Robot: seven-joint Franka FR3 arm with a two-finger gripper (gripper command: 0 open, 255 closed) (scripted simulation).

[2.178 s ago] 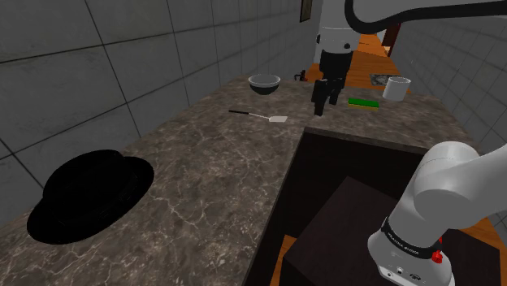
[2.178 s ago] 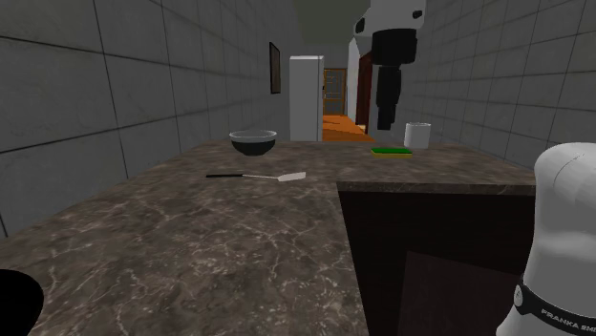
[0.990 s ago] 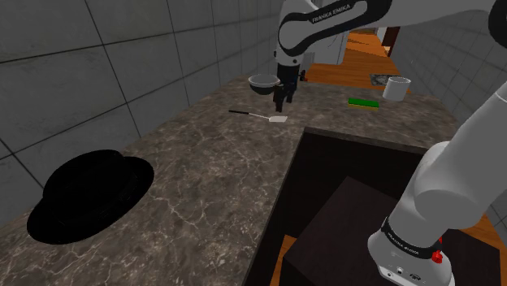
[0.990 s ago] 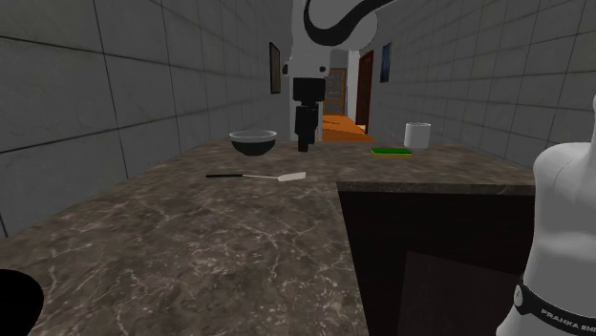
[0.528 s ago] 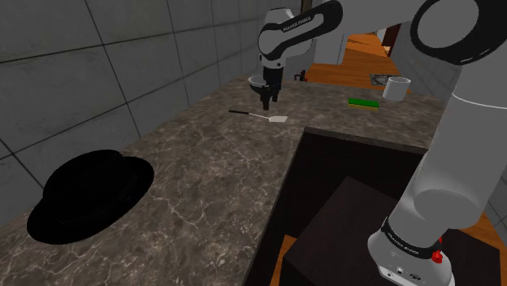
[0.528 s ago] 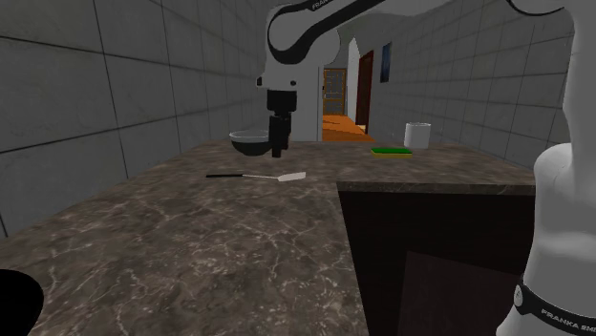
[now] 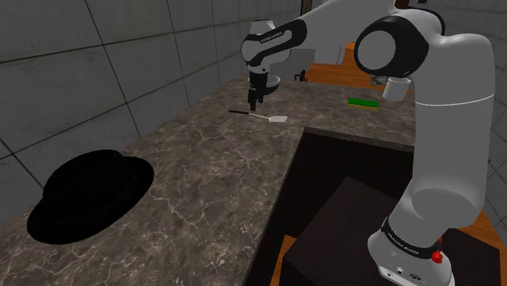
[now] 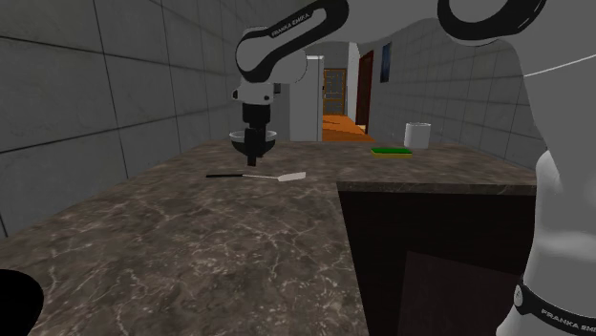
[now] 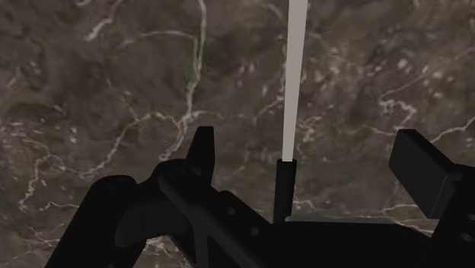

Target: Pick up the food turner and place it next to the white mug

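Since the food turner (image 7: 262, 115) lay flat on the marbled counter (image 7: 195, 179), well apart from the white mug (image 7: 396, 88), the gripper (image 7: 253, 103) hung pointing straight down over its dark handle. Its fingers (image 9: 202, 152) stood spread, the handle between them untouched, apparently lined up to close across the thin shaft.

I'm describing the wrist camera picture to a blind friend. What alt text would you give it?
The black end effector, its fingers open, hangs over a spatula lying on a dark marbled counter. The spatula's pale shaft and black handle run between the fingers, which do not touch it.
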